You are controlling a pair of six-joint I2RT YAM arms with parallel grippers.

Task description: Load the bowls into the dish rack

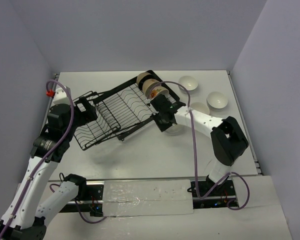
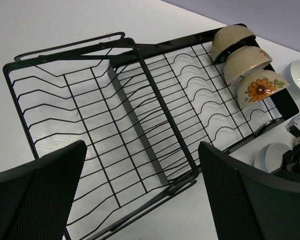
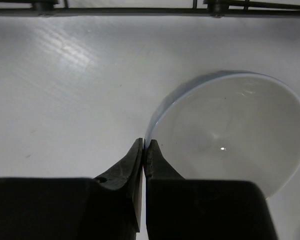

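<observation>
Near the left edge of the table [image 1: 140, 160], the left gripper [image 2: 141, 147] hangs with its fingers spread wide and nothing between them, above the left end of the dish rack [image 1: 115, 112]. The black wire rack lies slantwise, its left section close to the left edge and its right section reaching toward the middle of the far edge. At that far right end three bowls stand on edge in a row between the tines: a cream bowl [image 2: 232, 40], a second cream bowl [image 2: 247, 62], and an orange-flowered bowl [image 2: 262, 87]. Just right of the rack's near side, the right gripper [image 3: 144, 145] has its fingers pressed together with the tips at the rim of a white bowl [image 3: 230, 135] sitting upright on the table; whether the rim is pinched cannot be told. Toward the far right corner sit more white bowls: one [image 1: 188, 82] near the far edge, another [image 1: 217, 100] toward the right edge, and a third [image 1: 200, 107] partly hidden by the right arm.
</observation>
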